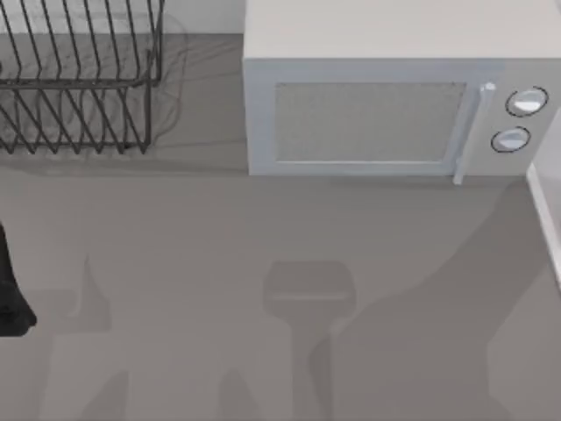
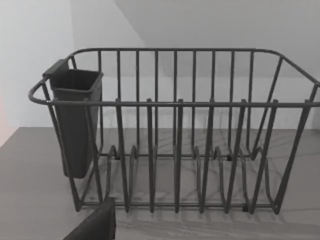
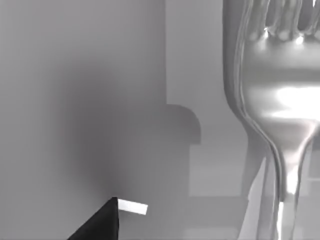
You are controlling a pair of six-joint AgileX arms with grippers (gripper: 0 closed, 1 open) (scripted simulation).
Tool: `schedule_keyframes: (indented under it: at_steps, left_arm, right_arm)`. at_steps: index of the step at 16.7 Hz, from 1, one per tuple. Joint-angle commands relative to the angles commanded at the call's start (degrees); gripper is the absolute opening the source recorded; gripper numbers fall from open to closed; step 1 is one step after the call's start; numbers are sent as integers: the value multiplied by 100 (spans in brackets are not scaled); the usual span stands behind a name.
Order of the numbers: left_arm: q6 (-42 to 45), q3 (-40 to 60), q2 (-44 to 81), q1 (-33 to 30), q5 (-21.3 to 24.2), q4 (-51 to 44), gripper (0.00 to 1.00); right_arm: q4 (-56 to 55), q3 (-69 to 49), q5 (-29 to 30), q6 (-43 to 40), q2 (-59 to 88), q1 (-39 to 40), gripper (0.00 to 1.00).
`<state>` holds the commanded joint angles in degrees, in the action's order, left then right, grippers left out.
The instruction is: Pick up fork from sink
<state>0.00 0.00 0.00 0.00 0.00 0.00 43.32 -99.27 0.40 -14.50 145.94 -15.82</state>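
Observation:
The fork (image 3: 280, 100) looms very close in the right wrist view, shiny silver, its tines at one end and its thin handle running off the picture's edge. A dark part of my right gripper (image 3: 100, 222) shows beside it, apart from the handle. Grey surfaces with shadows lie behind the fork; I cannot make out the sink. My left arm (image 1: 10, 298) sits at the table's left edge. A dark part of my left gripper (image 2: 95, 225) faces the dish rack.
A black wire dish rack (image 1: 79, 88) stands at the back left, with a dark cutlery cup (image 2: 75, 120) hung on one end. A white microwave (image 1: 394, 96) stands at the back right. A pale edge (image 1: 545, 219) runs along the right side.

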Motion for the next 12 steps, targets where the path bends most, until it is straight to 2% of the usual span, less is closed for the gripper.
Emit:
schedule_keyframes:
  at_steps: [10, 12]
  left_arm:
    - [0, 0, 0, 0, 0, 0, 100]
    - [0, 0, 0, 0, 0, 0, 100]
  right_arm:
    - [0, 0, 0, 0, 0, 0, 2]
    - [0, 0, 0, 0, 0, 0, 0]
